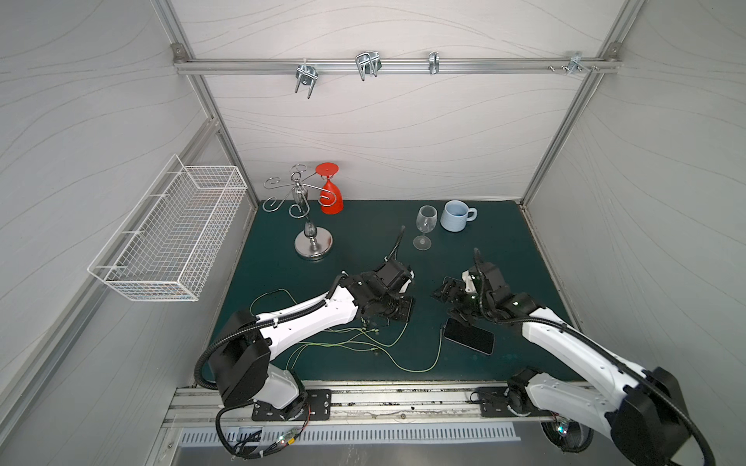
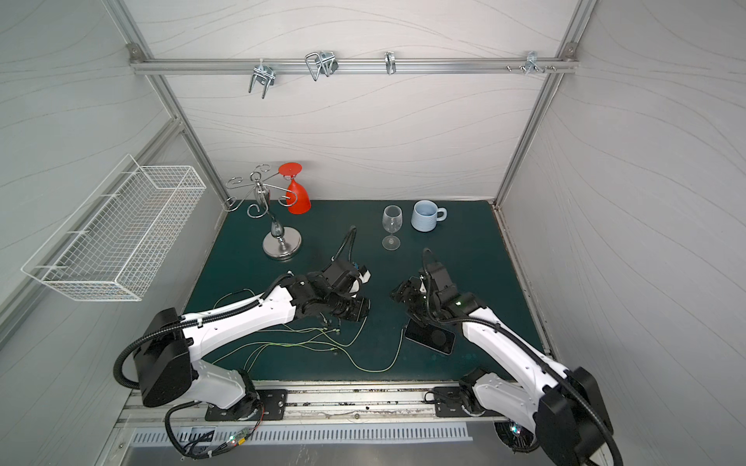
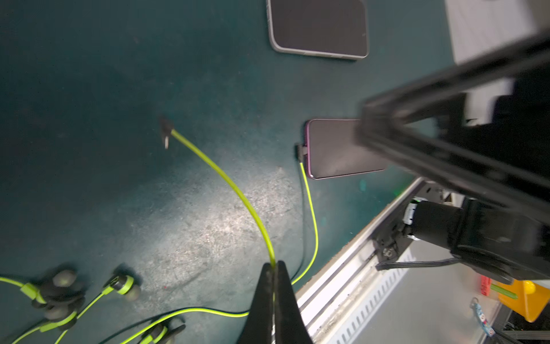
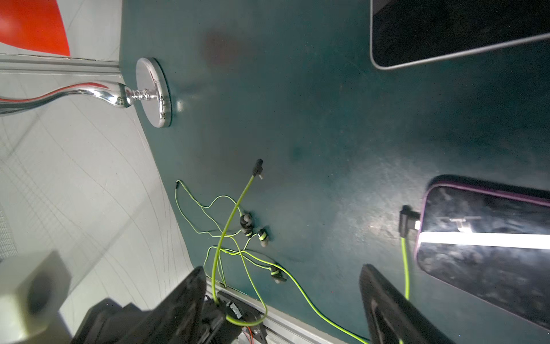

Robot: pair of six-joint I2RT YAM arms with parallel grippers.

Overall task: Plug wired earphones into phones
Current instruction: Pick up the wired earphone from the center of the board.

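Note:
Two phones lie on the green mat. The purple-rimmed phone (image 3: 336, 152) (image 1: 470, 335) has a dark plug (image 3: 299, 150) (image 4: 409, 220) of one set of wired earphones seated in its short edge. The grey-rimmed phone (image 3: 320, 28) (image 4: 446, 29) lies farther back, with nothing plugged in. My left gripper (image 3: 273, 265) (image 1: 405, 310) is shut on the yellow-green cord (image 3: 232, 184) of the other set. Its plug (image 3: 166, 131) (image 4: 257, 168) hangs free at the cord's end. Earbuds (image 3: 123, 283) (image 4: 247, 223) lie tangled on the mat. My right gripper (image 4: 282, 275) (image 1: 440, 292) is open and holds nothing.
At the back left stand a chrome glass rack (image 1: 313, 242) and an upturned red glass (image 1: 332, 193). A wine glass (image 1: 424, 226) and a blue mug (image 1: 456, 216) are at the back. A wire basket (image 1: 169, 234) hangs on the left wall. A metal rail (image 1: 383, 399) borders the front.

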